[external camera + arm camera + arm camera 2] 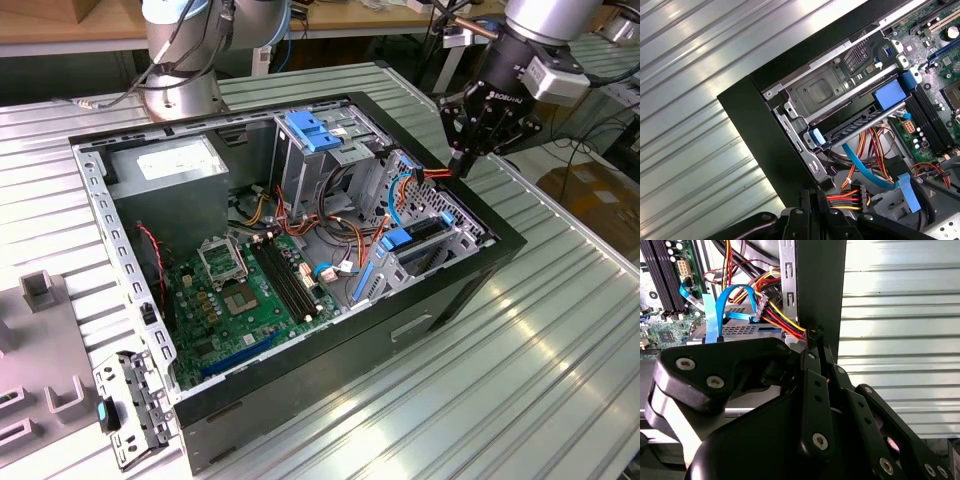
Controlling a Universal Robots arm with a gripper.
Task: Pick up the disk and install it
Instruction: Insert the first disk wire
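At the rim of the PC case (470, 265), on its exterior view's right side, your gripper (458, 166) hangs tip-down. Both wrist views show its 2 fingers (812, 385) pressed together and clamped on the power cable (845, 196). Its red, orange and yellow wires run from a black connector straight into the pinch, just inside the case wall. You can see the disk (854, 125) sitting edge-on in a slot of the drive cage (825, 90) inside the case. It has blue rail tabs at both ends and is near the corner of the case where the gripper is. 1 flat blue data cable (865, 167) loops past the disk toward the held wires, apart from the fingers. Deeper in the case lies the green motherboard (250, 300). The grey power-supply box (170, 165) sits in a case corner well apart from the gripper. Case lies open side up on the slatted metal table (560, 380).
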